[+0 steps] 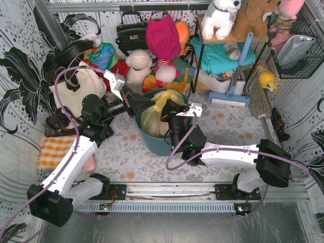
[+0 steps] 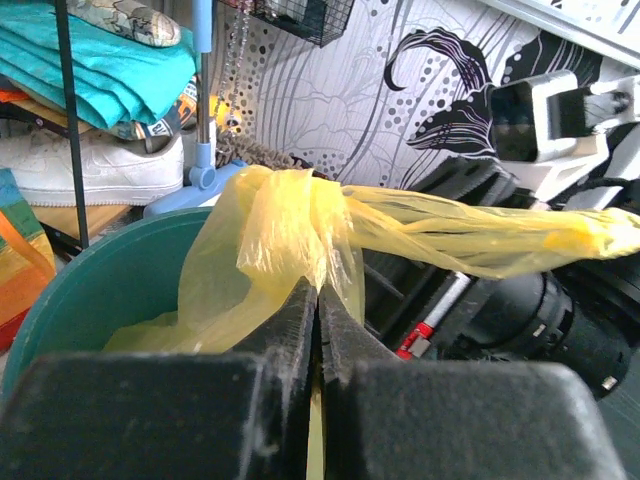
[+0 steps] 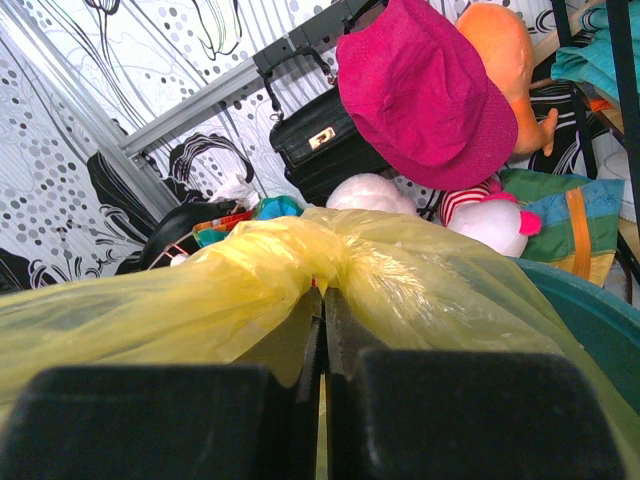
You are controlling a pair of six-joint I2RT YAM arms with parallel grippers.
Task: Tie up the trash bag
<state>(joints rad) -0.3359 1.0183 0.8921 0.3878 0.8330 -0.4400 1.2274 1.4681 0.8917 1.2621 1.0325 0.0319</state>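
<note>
Where the teal bin [image 1: 158,146] stands near the middle of the surface [image 1: 228,124], the trash bag [image 1: 161,101] sits inside it, its yellow top gathered above the rim. The left pincer [image 1: 136,105] meets the bag's neck from nine o'clock of the bin, and the left wrist view shows its fingers [image 2: 290,330] pressed together on a fold of the yellow plastic. The right pincer [image 1: 171,114] comes in from about four o'clock, its fingers [image 3: 308,340] likewise clamped on the plastic (a sliver of yellow shows in the slit between them). Between the two grips the film is bunched into a tight wad, with one strand stretched towards the right arm. A cream tote bag [image 1: 76,91] lies at ten o'clock of the bin, well apart.
</note>
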